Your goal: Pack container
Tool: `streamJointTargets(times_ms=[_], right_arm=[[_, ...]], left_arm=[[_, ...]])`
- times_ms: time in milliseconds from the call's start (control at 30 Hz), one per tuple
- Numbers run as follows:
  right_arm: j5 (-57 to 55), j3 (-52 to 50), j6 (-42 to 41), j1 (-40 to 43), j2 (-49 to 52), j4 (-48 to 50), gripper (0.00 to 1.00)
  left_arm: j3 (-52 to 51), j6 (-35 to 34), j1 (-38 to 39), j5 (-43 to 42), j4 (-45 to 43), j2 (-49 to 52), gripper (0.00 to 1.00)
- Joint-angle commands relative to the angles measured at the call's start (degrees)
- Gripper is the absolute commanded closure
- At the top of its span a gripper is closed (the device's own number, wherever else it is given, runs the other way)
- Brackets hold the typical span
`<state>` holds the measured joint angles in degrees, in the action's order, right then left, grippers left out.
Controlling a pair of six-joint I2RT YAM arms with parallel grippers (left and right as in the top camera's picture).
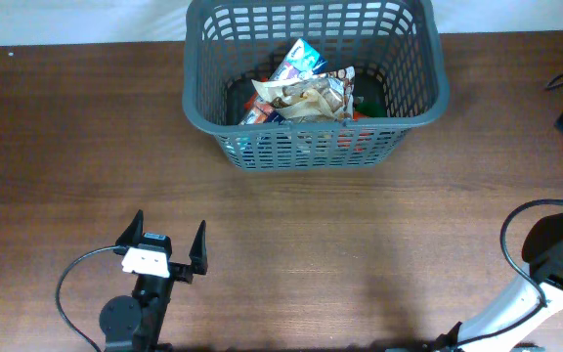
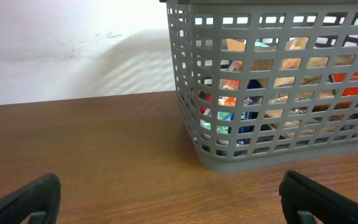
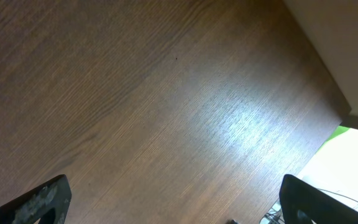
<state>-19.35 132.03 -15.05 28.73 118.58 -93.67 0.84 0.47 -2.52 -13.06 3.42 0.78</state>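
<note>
- We saw the large dark grey plastic basket with lattice-slotted sides (image 1: 311,149) standing upright at the far middle of the brown wood-grain desk (image 1: 66,147).
- Inside it lay a heap of crinkled snack packets (image 1: 306,90). White-and-blue and beige ones were on top, and red and orange showed through the slots lower down.
- The left gripper (image 1: 169,233) stood wide, its two black fingers well apart and holding nothing.
- It sat toward the near edge of the desk, left of the basket and well apart from it, facing it.
- In the left wrist view, the basket's corner filled the right half, with bare desk in front.
- The right gripper (image 3: 173,202) was likewise spread wide and empty, above bare desk on the right side, with the desk's edge in its view.
</note>
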Motion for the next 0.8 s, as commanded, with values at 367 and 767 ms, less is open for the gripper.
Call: streamJointTargets(times_ms=[367, 767], right_arm=[[-0.5, -0.2, -0.7, 0.1, -11.7, 4.1, 0.01], [-0.3, -0.2, -0.7, -6.7, -27.3, 21.1, 0.01]], left_arm=[[-0.3, 0.9, 0.2, 0.6, 0.2, -0.5, 0.01], [-0.3, 0.9, 0.2, 0.6, 0.2, -0.5, 0.01]])
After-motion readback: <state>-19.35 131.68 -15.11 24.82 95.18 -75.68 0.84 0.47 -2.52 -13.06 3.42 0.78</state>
